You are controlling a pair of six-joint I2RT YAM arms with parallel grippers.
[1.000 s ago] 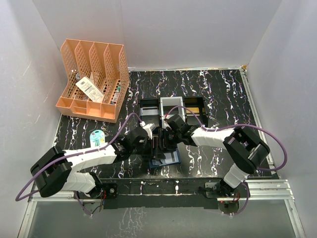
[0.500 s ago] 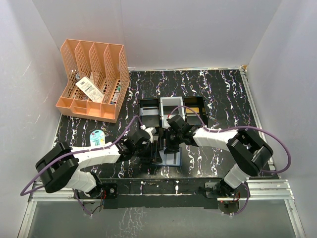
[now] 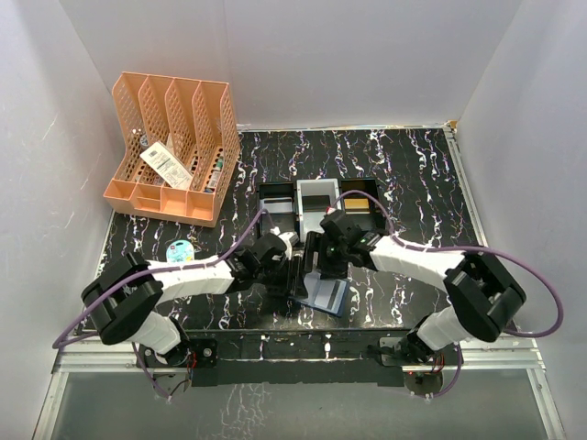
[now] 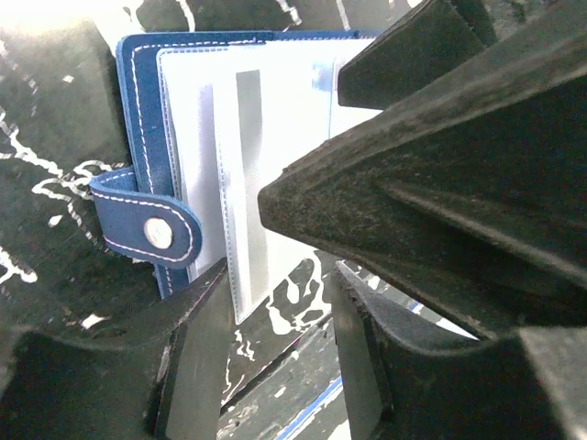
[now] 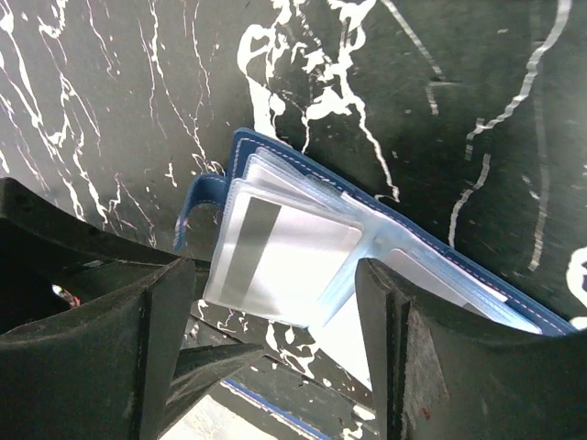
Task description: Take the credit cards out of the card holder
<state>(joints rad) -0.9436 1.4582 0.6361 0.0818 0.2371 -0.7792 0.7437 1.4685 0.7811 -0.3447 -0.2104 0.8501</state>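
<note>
noting the card holder [image 3: 323,295] lying open, inner faces up, on the counter [image 3: 413,174] near its front edge, between the two hands. snap tab [image 4: 151,229] sticks out from one side. clear plastic sleeves [image 5: 371,229] fan loosely off the spine. one credit card [image 5: 284,252], pale with a grey stripe, shows inside the top sleeve. other cards: cannot make out.

right hand [image 5: 271,275]: fingers spread wide above the holder, pinching nothing.

left hand [image 4: 275,307]: fingers part-way apart, low by the tab side, a sleeve corner lying between them. nothing looks clamped.

handling, my judgement: the holder is light and likely to skate on the glossy counter, so one hand should pin the blue cover. sleeves look floppy and slick, the card thin but stiff. best hold is the card's edge at the sleeve mouth, drawn out along the slot. gripping the sleeve itself would only drag the whole holder.
</note>
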